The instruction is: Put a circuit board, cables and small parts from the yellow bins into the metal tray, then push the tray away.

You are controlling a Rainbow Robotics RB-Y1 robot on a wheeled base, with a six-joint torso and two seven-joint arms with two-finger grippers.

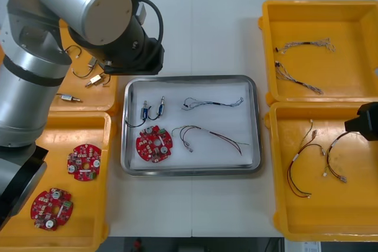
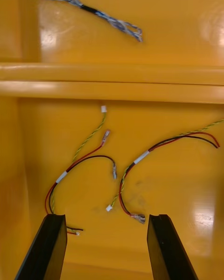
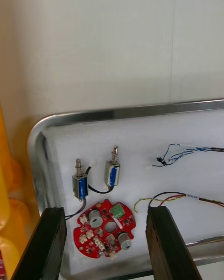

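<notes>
- Nearest the robot, the near-left yellow bin [image 1: 88, 128] holds two spare boards [image 1: 83, 162], well apart from the tray.
- Opposite, the right gripper [image 2: 105, 217] hangs over the near-right yellow bin [image 1: 354, 216]. Its fingers are spread wide and grip nothing. Loose cables [image 2: 88, 161] lie on the bin floor just past its tips, and it is moving.
- Between the bins, the metal tray [image 1: 255, 122] already carries a circuit board [image 1: 154, 143] and two small metal parts [image 1: 152, 110] each with its own black wire. Beside them lie a blue and white cable [image 1: 212, 102] and a red and yellow cable [image 1: 212, 137].
- The left gripper [image 3: 106, 210] hovers by the tray's far-left corner, wide open and empty. It is probably just passing there.
- Nothing pins the contents down, so a sharp shove could slide them. The table past the far rim looks bare.
- Farthest off, the far-left yellow bin [image 1: 106, 95] keeps leftover parts [image 1: 94, 79]. The far-right yellow bin [image 1: 348, 33] keeps twisted cables [image 1: 298, 78]. Both flank the path without blocking it.
</notes>
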